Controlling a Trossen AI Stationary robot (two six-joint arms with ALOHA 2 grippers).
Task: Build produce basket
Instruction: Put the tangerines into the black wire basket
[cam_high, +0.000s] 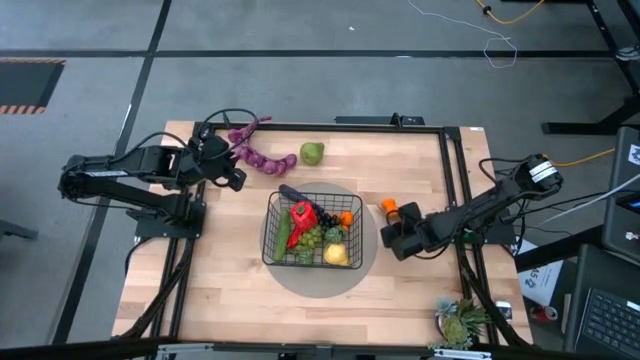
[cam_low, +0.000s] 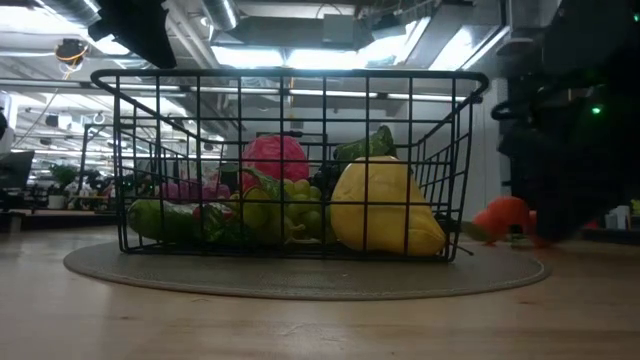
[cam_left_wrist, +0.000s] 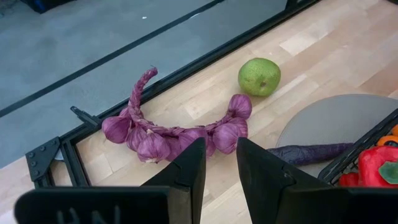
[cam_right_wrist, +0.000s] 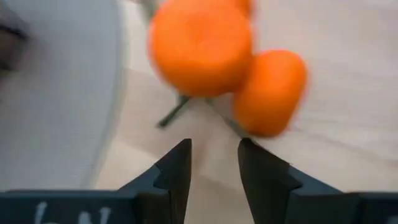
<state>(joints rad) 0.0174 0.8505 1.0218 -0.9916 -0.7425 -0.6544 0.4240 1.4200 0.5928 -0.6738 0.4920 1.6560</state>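
Basket (cam_high: 312, 232) holds produce (cam_high: 318, 237) mid-counter; right tool (cam_high: 392, 238), at its 3 o'clock, narrowly parted, empty, faces oranges (cam_right_wrist: 227, 59); left tool (cam_high: 236, 168), at 10 o'clock, likewise over purple string (cam_left_wrist: 168, 127).

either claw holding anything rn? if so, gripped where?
Nothing held. Left claw is open with an empty gap, just short of the purple garlic string. Right claw is open too, facing the oranges without touching them.
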